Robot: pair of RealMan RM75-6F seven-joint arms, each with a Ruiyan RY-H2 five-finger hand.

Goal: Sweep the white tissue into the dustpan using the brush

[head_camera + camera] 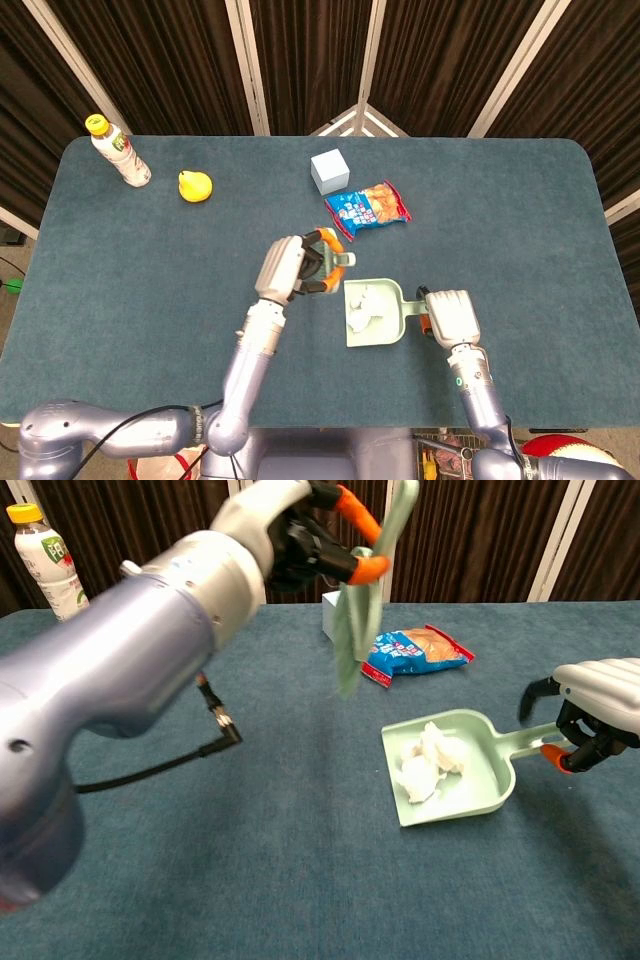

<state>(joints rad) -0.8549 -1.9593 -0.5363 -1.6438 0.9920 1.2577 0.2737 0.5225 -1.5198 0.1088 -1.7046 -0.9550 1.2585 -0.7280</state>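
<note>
My left hand [288, 270] grips the brush [338, 256] by its handle and holds it lifted above the table, just left of the dustpan. In the chest view the left hand [280, 530] is high up, with the pale green brush [362, 600] hanging down from it. The light green dustpan [392, 322] lies flat on the table, and the crumpled white tissue [360, 306] rests inside it. My right hand [450, 316] holds the dustpan's handle. The chest view shows the tissue [428, 762] in the dustpan [485, 780] and the right hand [592, 715] curled on the handle's end.
A blue and orange snack bag [367, 209] and a white box [329, 171] lie behind the dustpan. A yellow toy [194, 186] and a bottle [119, 150] stand at the far left. A black cable [170, 760] hangs from my left arm.
</note>
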